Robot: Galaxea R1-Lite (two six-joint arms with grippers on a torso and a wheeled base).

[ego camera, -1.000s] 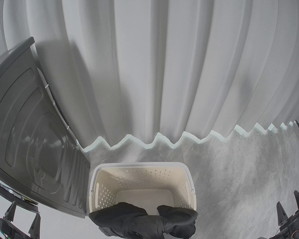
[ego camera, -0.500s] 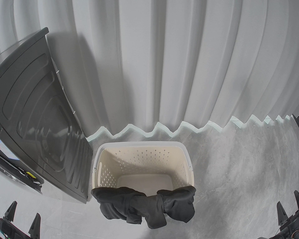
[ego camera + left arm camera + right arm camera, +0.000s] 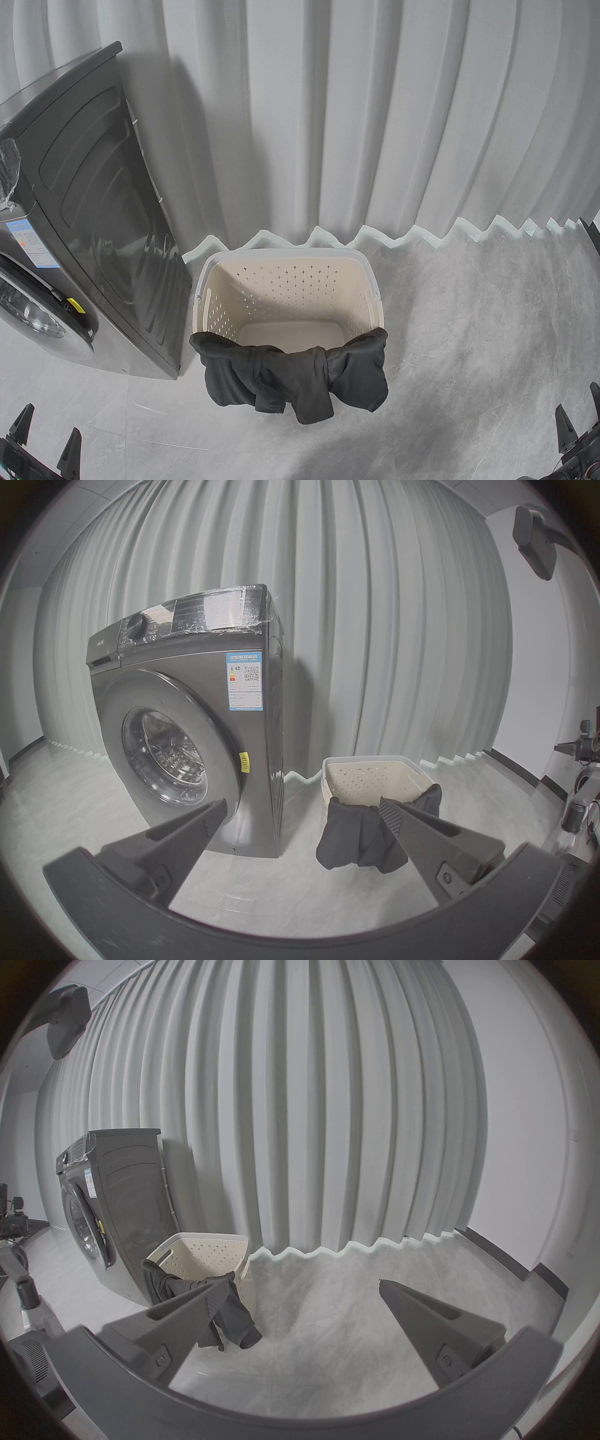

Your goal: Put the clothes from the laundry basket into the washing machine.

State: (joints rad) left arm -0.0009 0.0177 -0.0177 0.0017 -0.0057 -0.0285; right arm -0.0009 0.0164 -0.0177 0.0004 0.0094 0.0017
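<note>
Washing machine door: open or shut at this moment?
Open, slightly. In the left wrist view the round glass door stands slightly out from the front of the washing machine, with a gap showing.

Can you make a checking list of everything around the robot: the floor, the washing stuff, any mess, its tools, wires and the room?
Surface: grey marbled floor.
Job's things: cream laundry basket beside the washing machine, whose door looks ajar; dark clothes draped over the basket's near rim.
Clutter: nothing seen.
Tools: left tool and right tool open, empty, away from the clothes.
Cables: nothing seen.
Surroundings: white pleated curtain behind.
</note>
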